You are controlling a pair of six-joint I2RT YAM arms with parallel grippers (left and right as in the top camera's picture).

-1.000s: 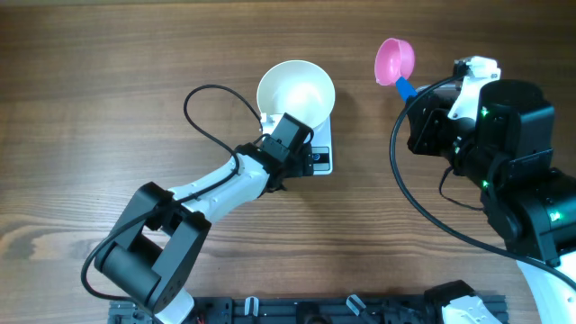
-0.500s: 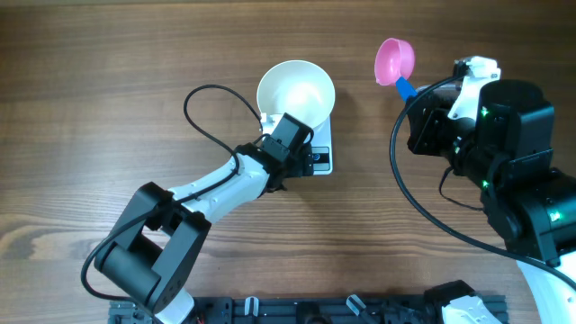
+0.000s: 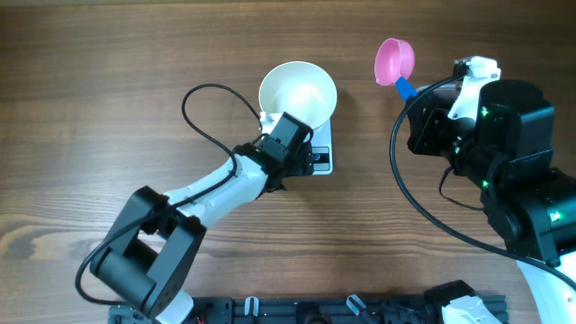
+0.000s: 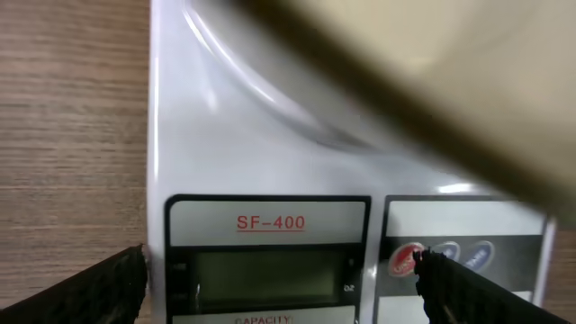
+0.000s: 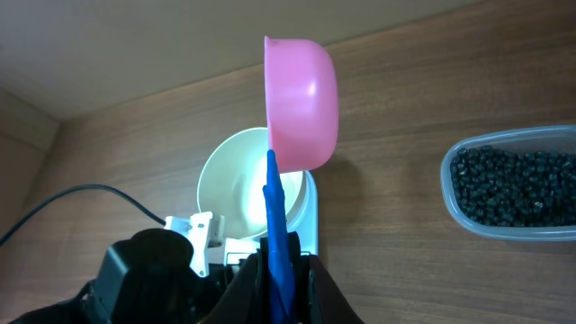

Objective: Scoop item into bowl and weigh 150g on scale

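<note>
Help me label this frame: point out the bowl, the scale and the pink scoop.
bowl (image 3: 297,90), overhead view, inner white surface.
scale (image 4: 261,171), left wrist view, bare white top plate.
pink scoop (image 5: 301,101), right wrist view, outside of its cup.

We see the scale (image 4: 270,135) close up on the wooden worktop (image 4: 72,108). Its grey display (image 4: 270,274) sits under the red marking SF-400, with coloured buttons (image 4: 409,259) to its right. The bowl (image 4: 468,54) appears blurred over the scale's far right corner. The left gripper (image 4: 281,283) stands wide apart.
</note>
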